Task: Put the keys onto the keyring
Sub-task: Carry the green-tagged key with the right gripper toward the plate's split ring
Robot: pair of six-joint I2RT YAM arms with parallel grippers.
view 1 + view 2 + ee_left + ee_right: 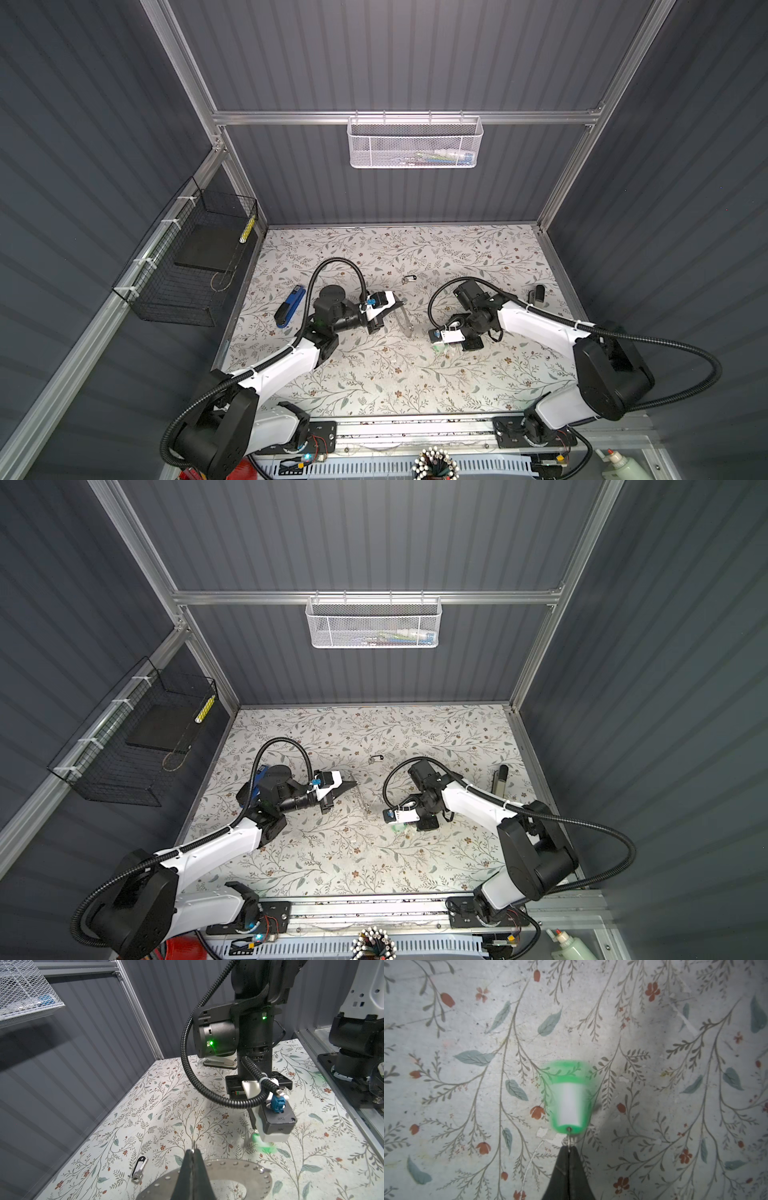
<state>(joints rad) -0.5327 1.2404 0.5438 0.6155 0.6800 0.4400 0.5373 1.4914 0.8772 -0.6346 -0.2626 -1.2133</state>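
Observation:
My left gripper (193, 1150) is shut on the rim of the keyring (239, 1169), a flat grey metal ring with small holes, and holds it well above the table (374, 374). In both top views the keyring (405, 322) (365, 800) shows edge-on by that gripper (400, 306). My right gripper (569, 1148) is shut on the small wire loop of the green-tagged key (568, 1097), whose tag hangs blurred below the tips; its blade is hidden. In a top view the green tag (440, 348) peeks from under the right wrist. The black-headed key (409, 278) (138, 1167) lies flat on the table, apart from both grippers.
A blue stapler (289, 307) lies left of the left arm. A dark stapler (538, 293) sits near the table's right edge. A black wire basket (187, 266) hangs on the left wall and a white mesh basket (415, 143) on the back wall.

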